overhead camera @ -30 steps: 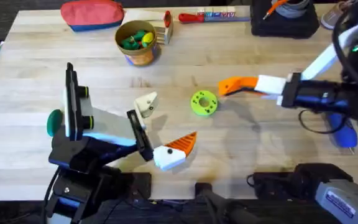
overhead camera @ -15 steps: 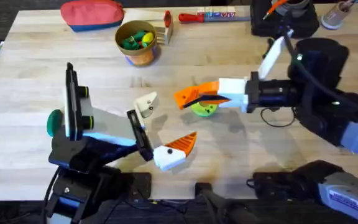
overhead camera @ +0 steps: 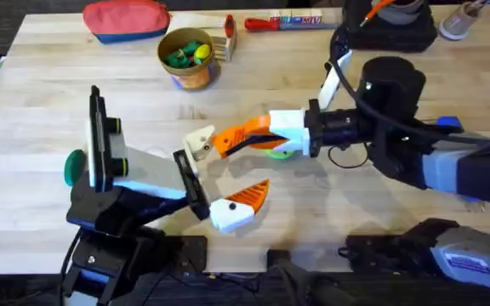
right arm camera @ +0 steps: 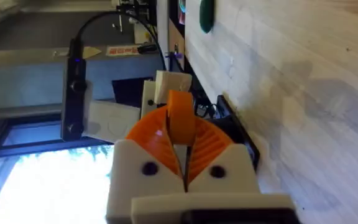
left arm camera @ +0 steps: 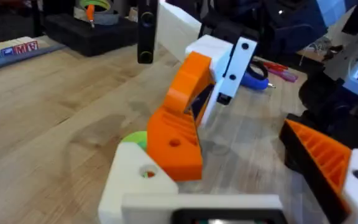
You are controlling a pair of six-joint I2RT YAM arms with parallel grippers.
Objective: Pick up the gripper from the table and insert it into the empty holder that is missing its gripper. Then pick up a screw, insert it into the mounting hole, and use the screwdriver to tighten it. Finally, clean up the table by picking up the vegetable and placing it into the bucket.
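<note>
- Writing: a long flat strip (overhead camera: 294, 20) at the far edge of the table (overhead camera: 49, 93) carries coloured letters; in the left wrist view the block characters "R" and "M" can be made out, the rest too blurred to read.
- Surface and room: the table is a pale wooden plank top. On its far side sit a red zip pouch (overhead camera: 127, 19) and the small yellow-brown bucket (overhead camera: 187, 56), which already holds green and yellow pieces. A lime-green disc (overhead camera: 281, 151) lies mid-table, half hidden beneath the right arm. Part of the blue screwdriver (overhead camera: 449, 125) shows behind the right arm.
- Right arm: it stretches across the middle of the table, its right gripper (overhead camera: 243, 136) pressed together on the gripper (overhead camera: 228, 138), the small orange wedge, which meets the white holder (overhead camera: 201, 141) on the left arm.
- Left arm: it lies low over the near left of the table, the left gripper (overhead camera: 219, 178) spread wide, one finger the bare white holder, the other a white block topped with an orange wedge (overhead camera: 249, 196).
</note>
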